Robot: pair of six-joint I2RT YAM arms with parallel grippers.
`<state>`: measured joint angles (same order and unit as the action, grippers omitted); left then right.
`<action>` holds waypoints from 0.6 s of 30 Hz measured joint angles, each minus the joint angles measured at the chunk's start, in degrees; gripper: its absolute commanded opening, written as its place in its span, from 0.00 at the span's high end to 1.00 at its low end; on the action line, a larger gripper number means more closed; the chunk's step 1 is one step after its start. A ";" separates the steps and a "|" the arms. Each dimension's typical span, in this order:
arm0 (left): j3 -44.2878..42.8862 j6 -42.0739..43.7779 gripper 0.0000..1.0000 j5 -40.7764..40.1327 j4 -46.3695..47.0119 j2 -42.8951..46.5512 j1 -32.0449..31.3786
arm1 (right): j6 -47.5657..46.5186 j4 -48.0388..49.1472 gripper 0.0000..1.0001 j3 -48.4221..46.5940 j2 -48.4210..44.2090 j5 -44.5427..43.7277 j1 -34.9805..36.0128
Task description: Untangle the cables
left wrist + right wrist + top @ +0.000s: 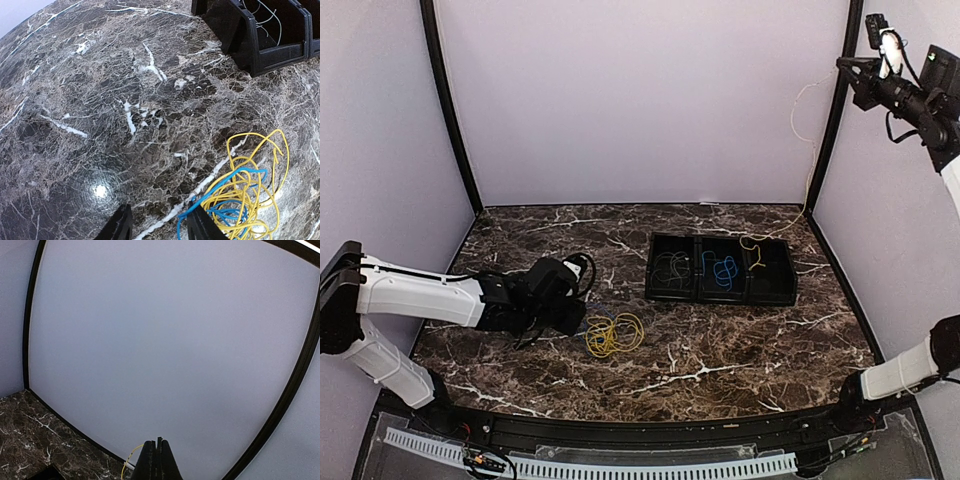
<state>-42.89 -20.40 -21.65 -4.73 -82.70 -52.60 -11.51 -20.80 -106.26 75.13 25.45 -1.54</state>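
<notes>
Left gripper [160,227]: spread, low over the surface [100,100], holding nothing; only its finger ends show.
Tangle [245,200]: yellow and blue loops on the surface, just beside that gripper; lower part out of frame.
Right gripper [157,460]: pressed together on a yellow strand [130,455], raised high; the pinch point is hidden.
Tray [720,297]: grey coil [672,268] in the left compartment, blue coil [722,270] in the middle; the strand reaches the right one.

Cable tangle [240,192]: cropped by left wrist view's bottom edge. Yellow cable [131,452]: end hidden behind right gripper [159,459].
</notes>
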 measured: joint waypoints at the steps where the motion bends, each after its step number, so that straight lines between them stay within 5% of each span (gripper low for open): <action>1: 0.04 -0.02 0.61 0.04 0.11 0.00 0.00 | -0.09 -0.07 1.00 1.51 -0.68 0.04 0.00; 18: 0.13 0.00 0.61 0.24 0.28 0.00 0.00 | -2.36 0.83 1.00 15.87 -4.72 -0.07 0.00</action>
<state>-42.76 -20.40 -21.41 -4.45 -82.70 -52.60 -13.87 -19.97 -90.39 70.41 25.39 -1.54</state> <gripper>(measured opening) 0.395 0.013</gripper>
